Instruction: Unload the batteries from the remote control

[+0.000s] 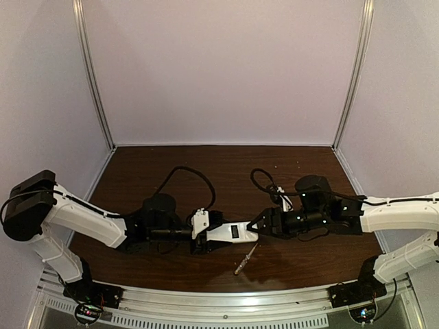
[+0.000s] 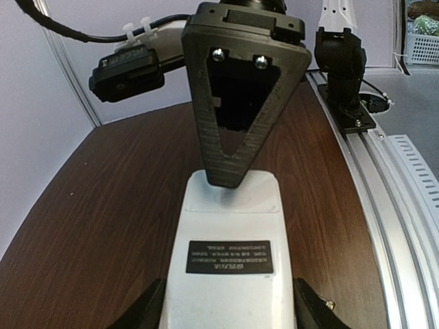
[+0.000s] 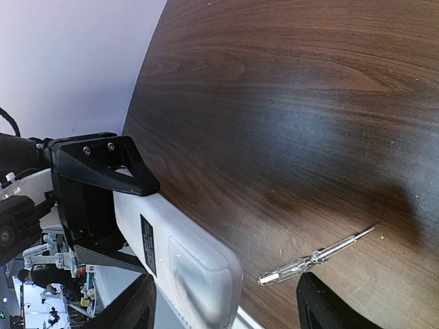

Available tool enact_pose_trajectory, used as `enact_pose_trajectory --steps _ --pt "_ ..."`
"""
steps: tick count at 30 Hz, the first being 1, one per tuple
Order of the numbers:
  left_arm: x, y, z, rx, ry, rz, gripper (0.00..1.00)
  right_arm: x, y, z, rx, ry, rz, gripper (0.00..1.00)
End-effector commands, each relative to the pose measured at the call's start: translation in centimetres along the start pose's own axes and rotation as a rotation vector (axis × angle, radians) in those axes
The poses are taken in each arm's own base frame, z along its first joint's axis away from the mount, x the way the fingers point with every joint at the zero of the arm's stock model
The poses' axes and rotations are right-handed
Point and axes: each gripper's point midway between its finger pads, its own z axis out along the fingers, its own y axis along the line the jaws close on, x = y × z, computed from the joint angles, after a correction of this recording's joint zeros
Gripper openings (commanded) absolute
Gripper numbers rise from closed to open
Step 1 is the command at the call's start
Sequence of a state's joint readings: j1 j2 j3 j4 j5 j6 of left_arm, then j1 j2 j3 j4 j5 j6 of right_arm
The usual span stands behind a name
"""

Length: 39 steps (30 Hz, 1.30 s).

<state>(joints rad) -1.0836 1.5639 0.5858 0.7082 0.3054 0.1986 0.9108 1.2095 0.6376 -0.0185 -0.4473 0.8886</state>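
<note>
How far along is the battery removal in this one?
Done: nothing visible; no batteries are out. In hand: the left pincer grips the remote control, back up, with the open right pincer at its far end. Remaining: open the back, which looks closed, and remove the batteries.
</note>
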Motion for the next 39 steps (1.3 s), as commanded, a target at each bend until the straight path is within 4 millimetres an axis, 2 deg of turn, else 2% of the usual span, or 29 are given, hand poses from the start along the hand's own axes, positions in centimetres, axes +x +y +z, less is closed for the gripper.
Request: enact_pose_trajectory --steps 1,10,14,35,39 --pt "-2.6 0.9 0.4 -0.017 -0.094 0.006 0.00 -0.7 -0.1 -0.7 0.056 -0.014 -0.007 0.70" --pt "-2.7 0.6 0.4 -0.002 -0.102 0.000 0.00 -0.7 0.4 -0.9 0.089 -0.002 -0.018 0.65" --pt "-2.8 0.5 0.4 0.002 -0.106 -0.002 0.00 -0.2 0.0 -0.5 0.107 0.013 -0.015 0.64" --pt "-2.6 0.4 0.4 0.008 -0.101 -0.005 0.00 0.5 0.6 0.8 0.090 0.042 -0.026 0.45" --pt "-2.6 0.4 0.4 0.010 -0.100 -0.006 0.00 0.7 0.7 1.0 0.077 0.045 -0.022 0.44"
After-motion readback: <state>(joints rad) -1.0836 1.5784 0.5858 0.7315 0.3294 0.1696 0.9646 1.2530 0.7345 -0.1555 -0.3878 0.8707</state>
